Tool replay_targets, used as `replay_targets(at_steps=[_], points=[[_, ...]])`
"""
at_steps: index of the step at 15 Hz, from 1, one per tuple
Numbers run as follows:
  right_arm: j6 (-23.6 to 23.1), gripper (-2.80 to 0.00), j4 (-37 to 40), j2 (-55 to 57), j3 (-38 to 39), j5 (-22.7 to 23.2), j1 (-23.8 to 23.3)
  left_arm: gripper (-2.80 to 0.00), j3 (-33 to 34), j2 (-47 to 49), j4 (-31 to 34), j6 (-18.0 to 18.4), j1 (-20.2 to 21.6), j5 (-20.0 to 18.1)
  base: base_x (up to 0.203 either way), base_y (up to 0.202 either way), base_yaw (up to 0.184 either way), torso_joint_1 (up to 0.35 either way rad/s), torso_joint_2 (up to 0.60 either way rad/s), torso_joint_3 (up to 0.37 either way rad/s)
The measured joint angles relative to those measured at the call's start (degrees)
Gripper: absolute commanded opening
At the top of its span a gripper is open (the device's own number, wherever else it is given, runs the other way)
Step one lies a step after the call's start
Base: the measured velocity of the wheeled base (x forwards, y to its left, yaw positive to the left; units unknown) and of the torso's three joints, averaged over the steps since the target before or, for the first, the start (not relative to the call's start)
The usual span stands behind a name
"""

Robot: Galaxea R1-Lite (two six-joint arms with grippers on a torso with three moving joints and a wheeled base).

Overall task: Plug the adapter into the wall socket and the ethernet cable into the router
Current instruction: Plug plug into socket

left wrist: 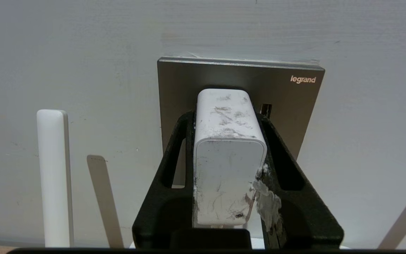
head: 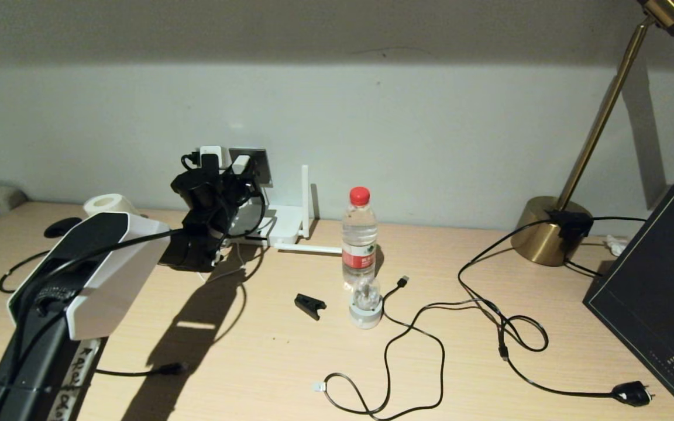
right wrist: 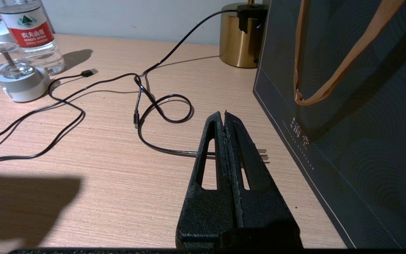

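Head view: left gripper [head: 237, 175] at the wall socket [head: 258, 164], above the router [head: 284, 225].
Left wrist view: fingers [left wrist: 277, 148] clamped on the adapter [left wrist: 227, 155], whose nose meets the socket plate; seating unclear. Risk: skewed prongs jam.
Right wrist view: right gripper [right wrist: 225, 116] closed, empty, hovering over the desk [right wrist: 100, 169].

the wall socket [left wrist: 287, 106] looks like brushed grey metal, the adapter [left wrist: 229, 158] is scuffed white plastic, desk [head: 255, 351] is pale matt wood grain, lamp base [head: 542, 237] shiny brass, bottle [head: 359, 234] clear plastic
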State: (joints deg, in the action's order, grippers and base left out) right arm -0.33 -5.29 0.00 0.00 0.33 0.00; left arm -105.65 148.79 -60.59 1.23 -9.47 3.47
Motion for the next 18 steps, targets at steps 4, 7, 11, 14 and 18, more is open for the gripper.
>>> replay_targets(at_steps=[4, 7, 11, 14, 18], points=[[0.0, -2.80, 0.0, 0.0, 0.0, 0.0, 0.0, -2.80, -0.8, 0.5, 0.4, 0.0, 0.0, 0.3, 0.000, 0.000, 0.000, 0.000, 0.00, 0.000], [0.0, -2.80, 0.0, 0.0, 0.0, 0.0, 0.0, -2.80, -0.8, 0.5, 0.5, 0.0, 0.0, 0.3, 0.000, 0.000, 0.000, 0.000, 0.00, 0.000], [0.0, -2.80, 0.0, 0.0, 0.0, 0.0, 0.0, -2.80, -0.8, 0.5, 0.6, 0.1, 0.0, 0.4, 0.000, 0.000, 0.000, 0.000, 0.00, 0.000], [0.0, -2.80, 0.0, 0.0, 0.0, 0.0, 0.0, -2.80, -0.8, 0.4, 0.7, 0.1, 0.0, 0.0, 0.000, 0.000, 0.000, 0.000, 0.00, 0.000], [0.0, -2.80, 0.0, 0.0, 0.0, 0.0, 0.0, -2.80, -0.7, 0.1, 0.9, 0.1, 0.6, -1.3, 0.000, 0.000, 0.000, 0.000, 0.00, 0.000]])
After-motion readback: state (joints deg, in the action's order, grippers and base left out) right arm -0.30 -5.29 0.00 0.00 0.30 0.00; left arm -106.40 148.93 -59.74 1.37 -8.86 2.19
